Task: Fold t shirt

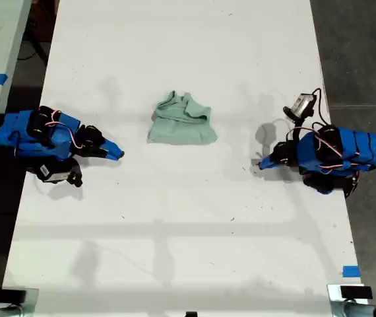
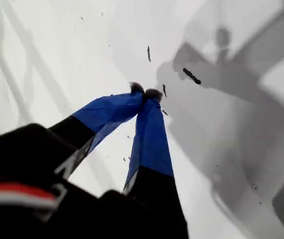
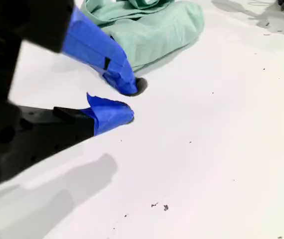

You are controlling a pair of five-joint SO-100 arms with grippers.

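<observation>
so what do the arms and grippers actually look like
Both my arms are bright blue with black motor sections, and thin red and white wires loop over them. My first gripper and my second gripper have tapered blue fingers with dark tips, on black mounts.

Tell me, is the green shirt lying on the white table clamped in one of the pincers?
No. The t shirt does lie on the white table, but nothing grips it: the exterior view shows it apart from both arms. My first pincer is shut on nothing, my second pincer open.
</observation>
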